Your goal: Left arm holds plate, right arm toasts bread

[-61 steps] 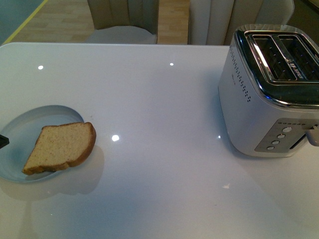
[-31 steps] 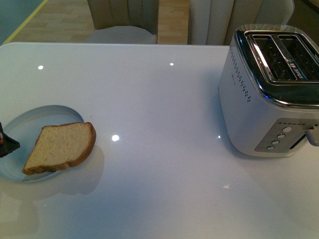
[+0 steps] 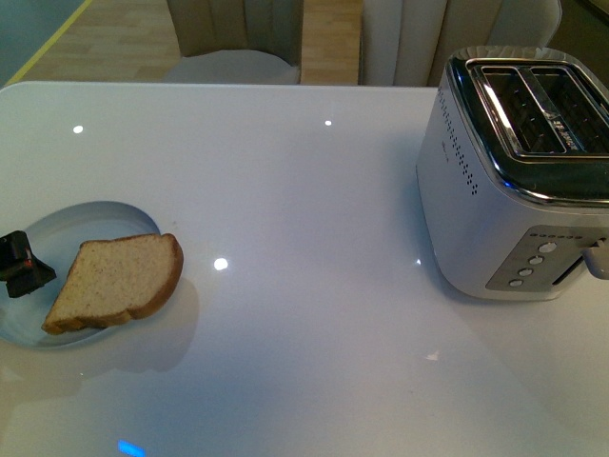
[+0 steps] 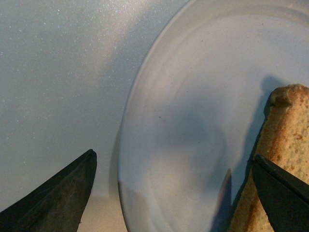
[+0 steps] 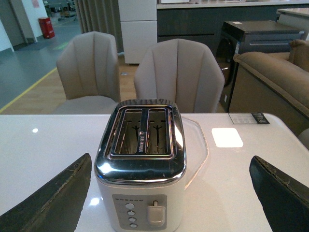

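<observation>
The pale blue-grey plate (image 3: 90,224) lies at the table's left with the bread slice (image 3: 119,281) on it, overhanging its right rim. My left gripper (image 3: 21,267) is open at the plate's left edge, only its black tip showing in the front view. In the left wrist view the left gripper (image 4: 176,193) straddles the plate's rim (image 4: 126,125): one finger (image 4: 63,193) is over the table, the other (image 4: 282,193) is over the bread (image 4: 285,130). My right gripper (image 5: 171,193) is open, facing the toaster (image 5: 141,169) from a distance; it is out of the front view.
The white and chrome toaster (image 3: 519,181) stands at the table's right with two empty slots on top and its lever (image 5: 155,212) up. Padded chairs (image 5: 178,72) stand beyond the table's far edge. A white card (image 5: 227,137) lies on the table behind the toaster.
My left gripper has moved in from the left edge, further over the plate's left rim. The bread, the plate and the toaster have not moved.
</observation>
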